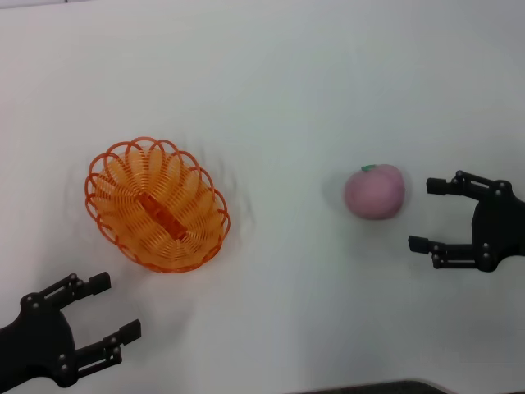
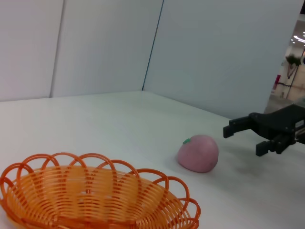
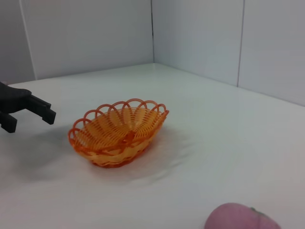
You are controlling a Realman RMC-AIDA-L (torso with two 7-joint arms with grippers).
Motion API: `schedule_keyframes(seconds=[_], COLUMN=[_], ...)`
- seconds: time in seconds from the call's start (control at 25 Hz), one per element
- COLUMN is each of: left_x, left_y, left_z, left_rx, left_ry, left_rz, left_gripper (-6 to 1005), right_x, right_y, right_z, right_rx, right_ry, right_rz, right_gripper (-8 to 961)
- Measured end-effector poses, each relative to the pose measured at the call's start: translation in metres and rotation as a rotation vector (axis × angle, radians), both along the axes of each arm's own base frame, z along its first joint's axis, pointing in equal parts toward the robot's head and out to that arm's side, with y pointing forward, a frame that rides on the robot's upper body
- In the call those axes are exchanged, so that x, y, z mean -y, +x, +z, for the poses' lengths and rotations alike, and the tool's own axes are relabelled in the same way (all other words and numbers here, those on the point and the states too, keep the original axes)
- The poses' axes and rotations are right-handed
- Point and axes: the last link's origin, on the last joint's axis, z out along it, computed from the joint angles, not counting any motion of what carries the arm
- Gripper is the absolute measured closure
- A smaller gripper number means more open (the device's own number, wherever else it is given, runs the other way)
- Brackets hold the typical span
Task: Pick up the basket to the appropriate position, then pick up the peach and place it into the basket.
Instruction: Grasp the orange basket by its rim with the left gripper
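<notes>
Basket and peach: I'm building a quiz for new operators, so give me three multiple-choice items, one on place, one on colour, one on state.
1. Where does the peach lie?
A. in the basket
B. on the table, near the right gripper
C. in the left gripper

2. What colour is the basket?
A. orange
B. blue
C. black

3. How do the grippers stand?
A. both shut
B. only the left open
C. both open, holding nothing

Answers: 1 B, the peach sits on the white table just ahead of the right gripper. 2 A, its wire loops are orange. 3 C, the left gripper near the basket and the right one both show spread fingers.
</notes>
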Motion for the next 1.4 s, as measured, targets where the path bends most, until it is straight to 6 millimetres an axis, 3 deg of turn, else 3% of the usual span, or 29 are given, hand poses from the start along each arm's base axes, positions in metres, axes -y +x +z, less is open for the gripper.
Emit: schedule_keyframes(seconds=[0.28,1.0,1.4], left_x=[-0.003,-0.003,-0.025], left_y=[0.000,-0.002,-0.007], left_z=[0.000,0.001,0.023], left_rx=[-0.008,0.000,0.164], left_ry=[0.001,0.016,-0.078], left_rz=[-0.003,0.020,0.353], left_gripper=[196,205,210], right_x=[-0.012,-0.012,-0.012], right_y=[-0.007,-0.006,-0.005], right_z=[0.002,0.000,0.002], right_rx=[0.008,0.006,-0.006], right_ry=[-0.007,0.008,0.018], right_rz=[0.027,0.008,-0.007], right_gripper=[41,102,101])
